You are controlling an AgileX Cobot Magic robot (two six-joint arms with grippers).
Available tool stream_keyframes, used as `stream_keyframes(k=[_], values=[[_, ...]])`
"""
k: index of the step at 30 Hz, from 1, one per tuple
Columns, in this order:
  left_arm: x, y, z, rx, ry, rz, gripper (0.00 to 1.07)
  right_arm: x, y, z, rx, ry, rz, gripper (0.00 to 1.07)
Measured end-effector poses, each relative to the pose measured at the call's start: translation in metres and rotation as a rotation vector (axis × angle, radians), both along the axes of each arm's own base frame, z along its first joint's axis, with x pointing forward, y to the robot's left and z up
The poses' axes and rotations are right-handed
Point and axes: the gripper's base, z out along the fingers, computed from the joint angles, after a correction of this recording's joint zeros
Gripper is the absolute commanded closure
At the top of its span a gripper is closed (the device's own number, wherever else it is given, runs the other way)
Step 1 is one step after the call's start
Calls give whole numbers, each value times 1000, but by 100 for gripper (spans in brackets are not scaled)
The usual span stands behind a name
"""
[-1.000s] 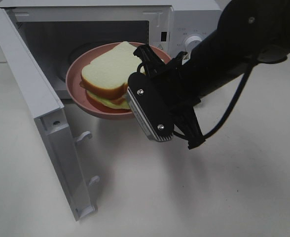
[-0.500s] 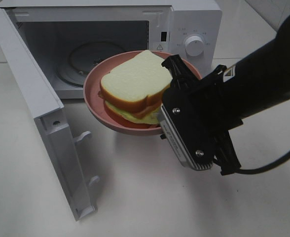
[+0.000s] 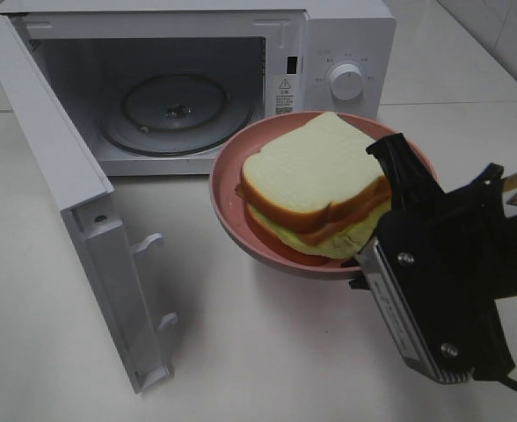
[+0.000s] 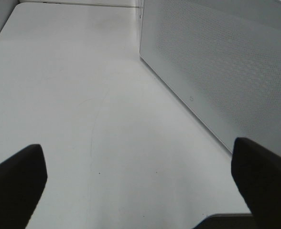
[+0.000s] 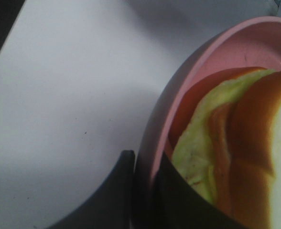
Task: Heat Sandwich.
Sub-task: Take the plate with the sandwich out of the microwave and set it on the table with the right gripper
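Observation:
The sandwich (image 3: 311, 180), white bread with orange-red filling and a yellowish-green layer, lies on a round pink plate (image 3: 241, 220). My right gripper (image 3: 370, 253) is shut on the plate's near right rim and holds it a little above the table, in front of and to the right of the microwave's open cavity. The right wrist view shows the gripper (image 5: 147, 191) pinching the plate rim (image 5: 198, 62), one finger outside and one inside, with the sandwich (image 5: 236, 152) beside it. My left gripper (image 4: 140, 179) is open and empty, over bare table.
The white microwave (image 3: 346, 44) stands at the back with its door (image 3: 65, 193) swung open to the left and its glass turntable (image 3: 179, 105) bare. Its perforated side wall (image 4: 226, 62) shows in the left wrist view. The white table (image 3: 241, 352) lies in front.
My right gripper has carried the plate with the sandwich from the microwave's opening out to the right and toward the front. The microwave and its door have not moved.

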Motion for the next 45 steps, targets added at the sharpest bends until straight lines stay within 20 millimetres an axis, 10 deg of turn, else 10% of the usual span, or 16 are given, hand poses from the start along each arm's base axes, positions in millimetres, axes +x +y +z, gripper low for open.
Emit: stream_keyframes(k=[45], values=[[0, 0, 0, 0, 0, 0, 9, -9, -58, -5, 15, 90, -928, 104]])
